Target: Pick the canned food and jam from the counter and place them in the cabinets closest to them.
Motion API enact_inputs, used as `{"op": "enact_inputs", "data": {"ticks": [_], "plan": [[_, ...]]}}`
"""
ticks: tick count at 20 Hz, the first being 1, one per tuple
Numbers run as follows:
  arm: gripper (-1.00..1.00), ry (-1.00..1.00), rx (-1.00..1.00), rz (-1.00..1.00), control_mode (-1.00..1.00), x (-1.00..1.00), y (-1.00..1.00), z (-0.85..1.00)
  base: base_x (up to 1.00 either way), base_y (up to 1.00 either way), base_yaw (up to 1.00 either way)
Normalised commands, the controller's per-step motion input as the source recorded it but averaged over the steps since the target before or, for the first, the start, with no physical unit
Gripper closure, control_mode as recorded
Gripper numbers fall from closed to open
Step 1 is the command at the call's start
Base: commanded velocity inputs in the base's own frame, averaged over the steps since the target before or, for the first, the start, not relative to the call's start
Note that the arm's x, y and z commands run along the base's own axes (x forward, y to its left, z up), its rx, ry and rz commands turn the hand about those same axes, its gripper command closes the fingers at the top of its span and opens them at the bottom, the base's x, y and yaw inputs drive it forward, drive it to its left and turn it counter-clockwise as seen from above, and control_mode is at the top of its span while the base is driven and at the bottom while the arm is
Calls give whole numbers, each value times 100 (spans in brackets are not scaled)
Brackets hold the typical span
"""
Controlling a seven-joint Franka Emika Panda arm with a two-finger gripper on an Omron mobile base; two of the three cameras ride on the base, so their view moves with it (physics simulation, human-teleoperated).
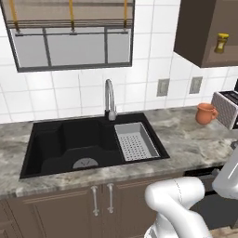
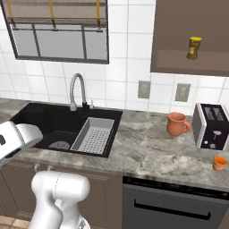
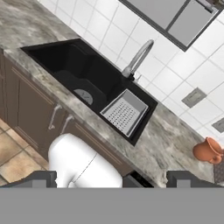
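Observation:
The jam (image 2: 219, 163), a small squat orange jar with an orange top, stands near the counter's (image 2: 152, 150) front edge at the far right, in front of the toaster (image 2: 212, 126). Above it hang the open dark brown cabinets (image 2: 172, 67), seen too in the left base view as cabinets (image 1: 190, 28), with a taller amber jar (image 2: 194, 48) on the shelf. The canned food is out of view. My gripper (image 3: 114, 179) is open, with nothing between its wide-apart fingertips (image 3: 41, 178). It looks down from over the floor at the counter (image 3: 168, 140) and sink.
A black sink (image 1: 69, 144) with a grey strainer tray (image 1: 135, 142) and a curved faucet (image 1: 109, 100) fills the counter's left. An orange mug (image 2: 177, 124) stands left of the toaster. A dark appliance front (image 2: 170, 205) sits under the counter beside base cupboards (image 1: 100, 200).

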Motion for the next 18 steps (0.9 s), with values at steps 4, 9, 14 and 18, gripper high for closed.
{"op": "enact_inputs", "data": {"ticks": [4, 9, 14, 18], "plan": [[-100, 0, 0, 0, 100, 0, 0, 0, 0, -48, 0], [-100, 0, 0, 0, 100, 0, 0, 0, 0, -48, 0], [-100, 0, 0, 0, 100, 0, 0, 0, 0, -49, 0], [-100, 0, 0, 0, 100, 0, 0, 0, 0, -49, 0]]}}
